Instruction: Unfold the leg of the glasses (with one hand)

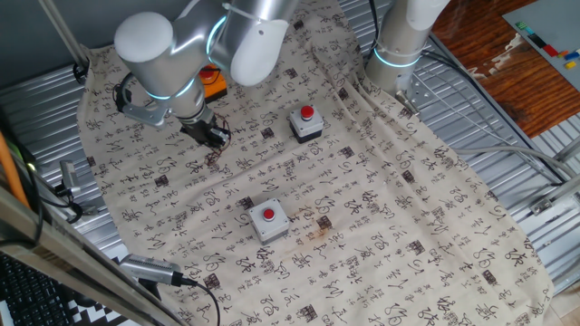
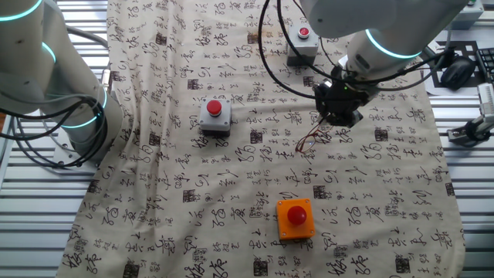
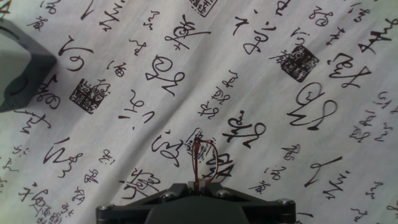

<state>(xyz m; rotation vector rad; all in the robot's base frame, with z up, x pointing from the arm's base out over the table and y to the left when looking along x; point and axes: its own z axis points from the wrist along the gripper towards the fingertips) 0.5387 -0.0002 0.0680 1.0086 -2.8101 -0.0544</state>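
The glasses (image 3: 202, 158) are thin reddish-brown wire frames, held in my gripper over the printed cloth. In the hand view one wire leg runs straight down into my gripper (image 3: 198, 185), whose jaws are shut on it; the rim loops out just ahead. In the other fixed view the glasses (image 2: 310, 142) trail down-left from the gripper (image 2: 336, 117). In one fixed view the glasses (image 1: 214, 158) show faintly just below the black gripper (image 1: 211, 138), which hangs low over the cloth at the left.
Two grey button boxes with red buttons stand on the cloth (image 1: 381, 217), one at the back (image 1: 306, 124) and one in front (image 1: 269, 220). An orange box (image 2: 295, 218) sits near the gripper. A second arm's base (image 1: 397, 54) stands at the back right.
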